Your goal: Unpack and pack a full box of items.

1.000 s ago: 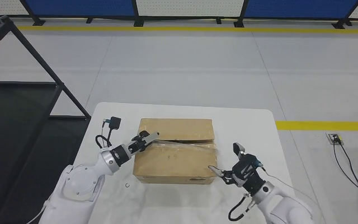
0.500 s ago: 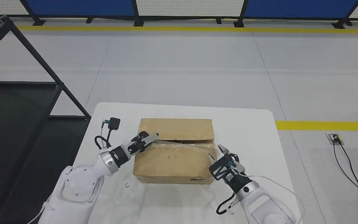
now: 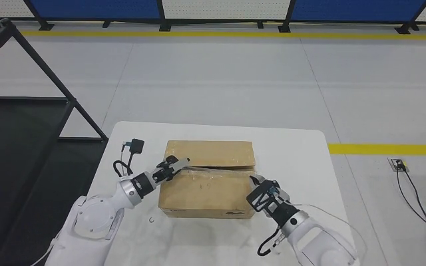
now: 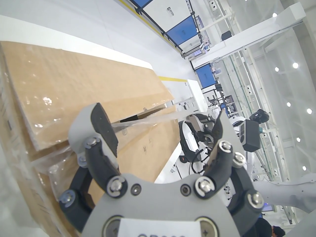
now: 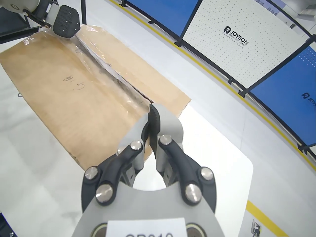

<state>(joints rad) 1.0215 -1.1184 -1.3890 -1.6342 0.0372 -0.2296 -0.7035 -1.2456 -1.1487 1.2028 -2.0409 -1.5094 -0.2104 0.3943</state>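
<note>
Cardboard box point(image 3: 208, 189) lies flat, long axis running left to right.

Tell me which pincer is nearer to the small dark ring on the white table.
Left. The left pincer is at the brown cardboard box's left end, on the ring's side; the right pincer is at the box's opposite end.

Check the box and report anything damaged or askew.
The clear tape along the top seam of the cardboard box is torn and crumpled. The two flaps do not meet flush, and a dark gap shows between them. Nothing else stands out.
</note>
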